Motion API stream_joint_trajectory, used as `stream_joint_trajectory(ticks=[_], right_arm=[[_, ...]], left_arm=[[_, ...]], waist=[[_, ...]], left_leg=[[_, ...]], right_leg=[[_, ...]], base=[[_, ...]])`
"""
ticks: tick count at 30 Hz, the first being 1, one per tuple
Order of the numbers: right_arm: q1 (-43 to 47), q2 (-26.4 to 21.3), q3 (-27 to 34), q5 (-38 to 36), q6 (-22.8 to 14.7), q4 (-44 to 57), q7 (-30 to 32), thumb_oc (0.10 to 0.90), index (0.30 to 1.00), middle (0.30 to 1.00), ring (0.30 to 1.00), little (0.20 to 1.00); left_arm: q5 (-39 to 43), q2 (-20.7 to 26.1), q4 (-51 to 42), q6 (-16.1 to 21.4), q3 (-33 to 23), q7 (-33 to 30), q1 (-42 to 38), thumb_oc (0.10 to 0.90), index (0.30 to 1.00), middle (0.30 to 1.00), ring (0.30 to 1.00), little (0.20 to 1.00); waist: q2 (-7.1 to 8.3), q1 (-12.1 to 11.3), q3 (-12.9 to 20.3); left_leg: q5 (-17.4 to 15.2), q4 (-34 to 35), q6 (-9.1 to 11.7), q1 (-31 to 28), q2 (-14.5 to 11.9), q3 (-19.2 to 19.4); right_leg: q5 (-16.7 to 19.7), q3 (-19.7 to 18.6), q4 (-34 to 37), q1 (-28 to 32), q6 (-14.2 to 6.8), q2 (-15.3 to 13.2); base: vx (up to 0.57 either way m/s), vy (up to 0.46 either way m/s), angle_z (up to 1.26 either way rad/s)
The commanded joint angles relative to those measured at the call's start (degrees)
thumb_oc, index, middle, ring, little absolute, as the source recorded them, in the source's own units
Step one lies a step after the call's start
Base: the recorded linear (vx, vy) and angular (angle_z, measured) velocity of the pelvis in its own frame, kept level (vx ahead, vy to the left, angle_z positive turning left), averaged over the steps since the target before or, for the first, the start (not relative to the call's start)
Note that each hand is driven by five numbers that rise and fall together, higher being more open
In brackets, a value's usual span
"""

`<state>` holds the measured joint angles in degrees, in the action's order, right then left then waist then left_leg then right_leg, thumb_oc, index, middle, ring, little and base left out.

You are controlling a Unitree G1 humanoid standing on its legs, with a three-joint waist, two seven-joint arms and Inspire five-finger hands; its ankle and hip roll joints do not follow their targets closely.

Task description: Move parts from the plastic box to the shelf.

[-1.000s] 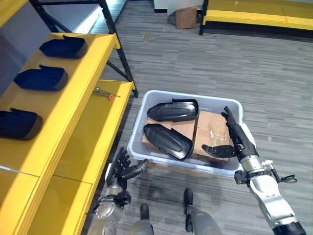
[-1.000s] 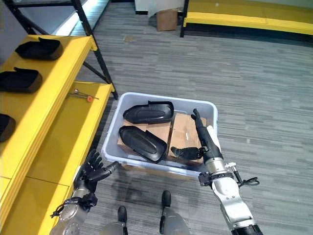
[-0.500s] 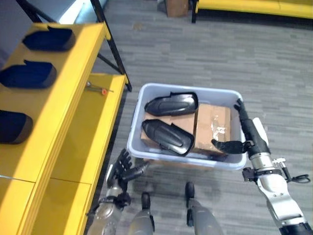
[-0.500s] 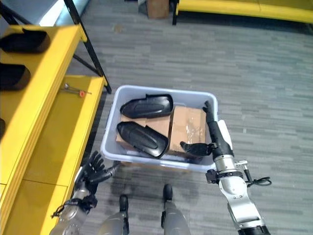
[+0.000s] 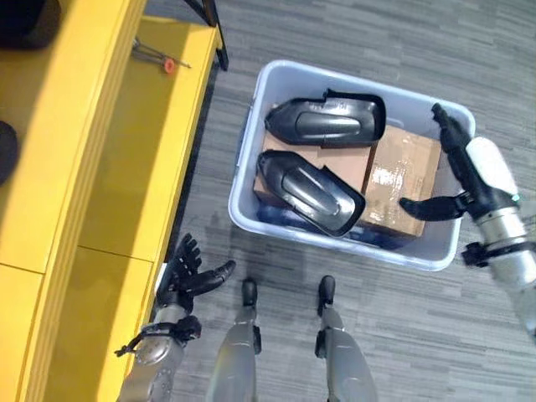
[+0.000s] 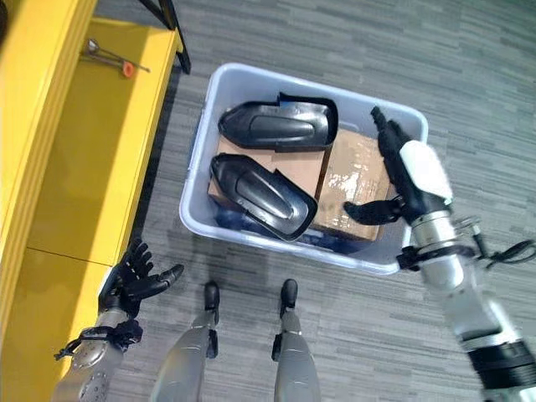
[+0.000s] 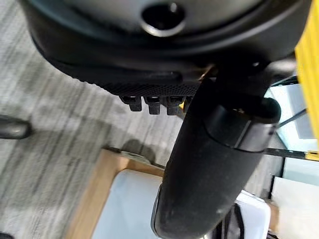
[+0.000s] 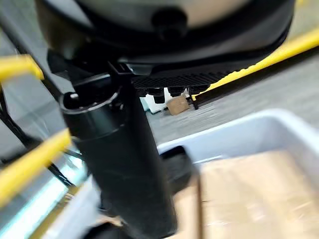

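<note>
The pale plastic box stands on a brown support beside the yellow shelf. Two black moulded parts lie in it on cardboard: one at the far side, one nearer and slanted. My right hand is open over the box's right end, its fingers straight along the rim and its thumb reaching in above the cardboard. It holds nothing. My left hand is open with its fingers spread, low by the shelf's front edge and apart from the box's near left corner.
A thin tool with a red tip lies on the lower shelf board. Dark parts rest on the upper shelf level at the left. Grey carpet surrounds the box.
The whole picture has shifted: the camera now looks more steeply down on the box. My right hand stays at the box's right end. My left hand no longer touches the box's corner.
</note>
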<state>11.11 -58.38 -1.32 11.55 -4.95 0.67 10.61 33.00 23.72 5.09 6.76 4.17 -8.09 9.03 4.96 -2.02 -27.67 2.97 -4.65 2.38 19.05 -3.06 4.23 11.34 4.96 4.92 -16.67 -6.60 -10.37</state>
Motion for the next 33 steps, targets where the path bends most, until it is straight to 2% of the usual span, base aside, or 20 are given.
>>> stream_joint_trajectory(ticks=[1,3,4,12,14,20,28,33], right_arm=[[9.6,-8.4,-1.2,6.1,0.3,-4.5,3.1,0.9,1.0,1.0,1.0,1.0],[12.2,-10.0,-3.5,7.2,0.5,-6.3,3.2,0.9,1.0,1.0,1.0,1.0],[14.8,-12.6,-5.9,9.1,1.0,-8.6,2.8,0.9,1.0,1.0,1.0,1.0],[22.7,-15.2,-14.0,12.3,1.5,-11.8,1.8,0.9,1.0,1.0,1.0,1.0],[25.9,-15.0,-18.0,13.9,1.8,-12.2,1.2,0.9,1.0,1.0,1.0,1.0],[25.9,-14.0,-18.5,16.2,1.9,-9.6,1.1,0.9,1.0,1.0,1.0,1.0],[22.6,-9.7,-16.4,19.5,0.7,-1.0,0.8,0.9,1.0,1.0,1.0,1.0],[21.3,-8.5,-15.9,20.4,0.3,0.9,0.9,0.9,1.0,1.0,1.0,1.0]], left_arm=[[0.3,3.4,-6.5,5.7,-1.5,0.7,0.3,0.9,1.0,1.0,1.0,1.0],[0.3,3.4,-6.3,5.7,-1.6,0.6,0.1,0.9,1.0,1.0,1.0,1.0],[0.4,3.9,-6.1,5.8,-1.0,0.4,-0.5,0.9,1.0,1.0,1.0,1.0],[0.3,4.0,-5.3,6.0,-0.1,-0.5,-2.7,0.9,1.0,1.0,1.0,1.0],[0.3,3.7,-5.3,6.3,0.5,-1.2,-3.7,0.9,1.0,1.0,1.0,1.0],[0.0,2.9,-5.4,6.2,0.5,-2.1,-4.6,0.9,1.0,1.0,1.0,1.0],[-0.5,1.9,-6.4,6.2,0.8,-3.2,-6.0,0.9,1.0,1.0,1.0,1.0],[-0.6,1.6,-6.7,6.2,0.8,-3.6,-5.9,0.9,1.0,1.0,1.0,1.0]], waist=[[0.54,-0.7,2.8],[0.45,-0.6,2.5],[0.52,-1.2,1.8],[0.35,-1.1,0.1],[0.27,-1.4,-0.9],[0.12,-1.3,-1.5],[-0.16,-1.2,-2.1],[-0.26,-1.1,-2.1]], left_leg=[[1.7,-1.6,2.3,1.4,-4.3,-0.4],[2.1,-1.3,2.4,1.6,-4.5,-0.4],[2.7,-0.7,2.7,1.8,-4.9,-0.4],[4.6,2.0,3.2,2.1,-5.9,-1.2],[5.4,3.1,3.4,2.3,-6.1,-1.8],[5.6,3.7,3.4,2.4,-6.1,-2.0],[5.3,3.6,3.4,3.0,-5.6,-2.4],[5.3,3.7,3.4,3.5,-5.4,-2.5]], right_leg=[[-4.5,-0.1,-5.4,1.4,-2.3,-3.1],[-4.5,-0.2,-5.7,0.9,-2.3,-3.0],[-4.5,0.1,-6.0,0.2,-2.3,-2.6],[-5.2,0.6,-7.4,-1.8,-1.9,-1.5],[-5.5,1.0,-8.0,-2.6,-1.7,-1.0],[-5.6,1.2,-8.2,-3.0,-1.7,-1.0],[-5.7,1.5,-8.2,-3.4,-1.8,-1.1],[-5.6,1.6,-8.0,-3.7,-1.8,-1.2]], base=[[-0.04,-0.049,0.02],[-0.03,-0.051,-0.03],[-0.02,-0.039,-0.05],[-0.01,-0.053,-0.02],[0.0,-0.077,0.07],[0.0,-0.015,0.06],[0.0,0.0,0.0],[-0.01,0.01,0.04]])
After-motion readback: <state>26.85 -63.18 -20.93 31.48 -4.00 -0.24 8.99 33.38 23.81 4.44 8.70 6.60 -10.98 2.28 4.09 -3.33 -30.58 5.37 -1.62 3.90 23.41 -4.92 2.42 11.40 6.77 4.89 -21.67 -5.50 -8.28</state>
